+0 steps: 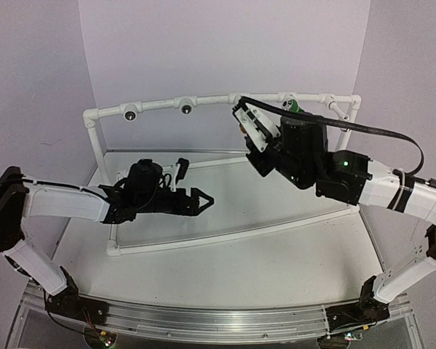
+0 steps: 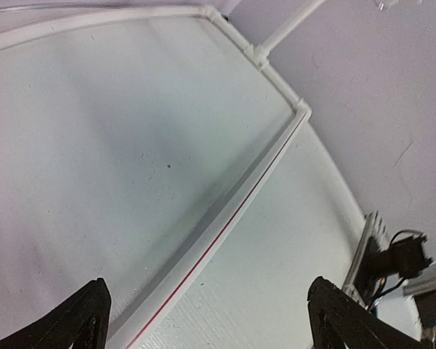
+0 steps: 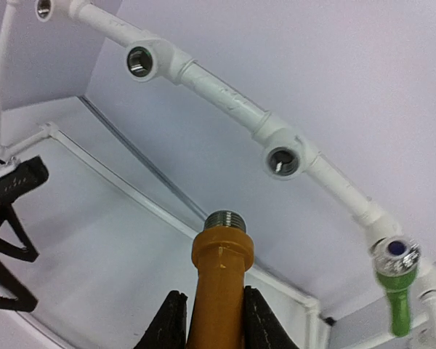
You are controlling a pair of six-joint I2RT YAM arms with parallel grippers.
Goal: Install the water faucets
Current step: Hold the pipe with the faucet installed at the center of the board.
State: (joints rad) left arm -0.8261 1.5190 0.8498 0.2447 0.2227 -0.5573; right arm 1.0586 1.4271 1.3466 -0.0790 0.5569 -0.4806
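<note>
A yellow-orange faucet stands upright between the black fingers of my right gripper, which is shut on its body. Its silvery threaded end points up toward the white pipe frame, below and left of an open socket and apart from it. The green faucet hangs from the frame's right end; in the top view the green faucet shows behind the right arm. My left gripper is open and holds nothing, low over the white board; in the top view my left gripper points right.
Two more open sockets sit further left on the frame's top pipe. A white base rail with a red line crosses the board under the left gripper. A black cable loops over the right arm. Lilac walls close in behind.
</note>
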